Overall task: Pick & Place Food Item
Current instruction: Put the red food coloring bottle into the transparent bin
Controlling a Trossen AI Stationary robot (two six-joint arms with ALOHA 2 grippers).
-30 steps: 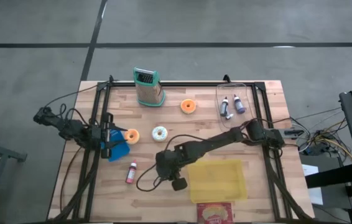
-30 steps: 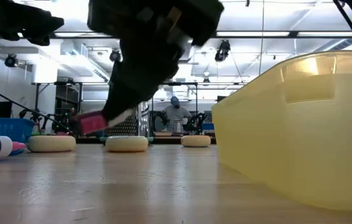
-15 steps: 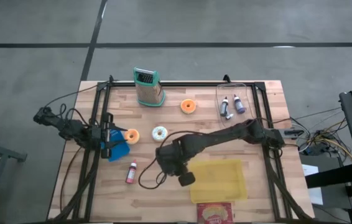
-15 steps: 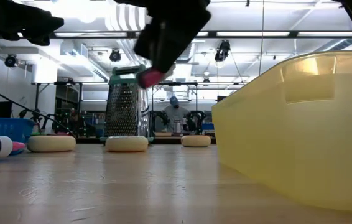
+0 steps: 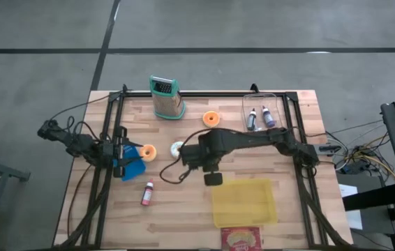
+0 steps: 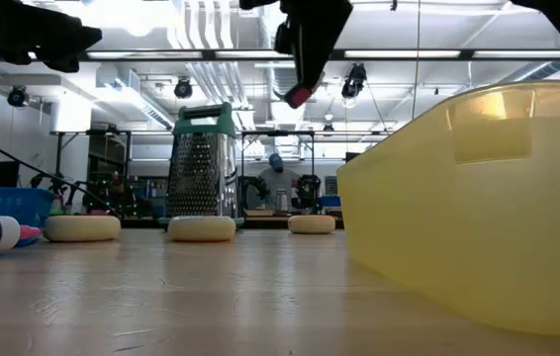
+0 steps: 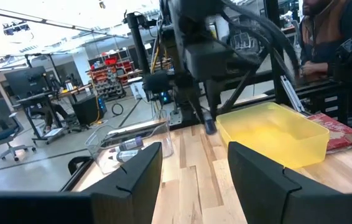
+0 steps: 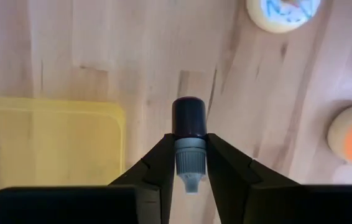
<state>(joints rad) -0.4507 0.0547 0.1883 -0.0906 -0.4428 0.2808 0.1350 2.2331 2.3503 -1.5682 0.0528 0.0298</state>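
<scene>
My right gripper (image 8: 189, 147) hangs high over the table's middle (image 5: 199, 156), pointing down and shut on a small bottle (image 8: 189, 119) with a dark pink body and a pale grey cap. The bottle's pink lower end (image 6: 300, 96) shows in the low view. The yellow bin (image 5: 245, 202) stands just toward the near right of it. A second pink bottle (image 5: 146, 192) lies on its side on the wood at the near left. My left gripper (image 7: 191, 177) waits open at the table's left edge (image 5: 122, 159), with nothing between its fingers. My right gripper pinches the bottle at its grey cap end (image 8: 190, 163) between its two fingers, from above, pointing down. The bottle hangs upright below the fingers with its dark body lowest, lifted well clear of the table.
Three doughnuts lie on the wood: blue-iced (image 5: 177, 148), orange (image 5: 211, 119) and orange by the left arm (image 5: 148, 152). A grater (image 5: 166, 97) stands at the far edge. A clear tray (image 5: 260, 115) with two bottles sits far right. A snack packet (image 5: 241, 239) lies at the near edge.
My right gripper has risen a good way and gone toward the table's far edge and a little right, tipping from a slant to pointing straight down. The bottle has gone with it, from slanted low near the table to hanging upright, high above it.
</scene>
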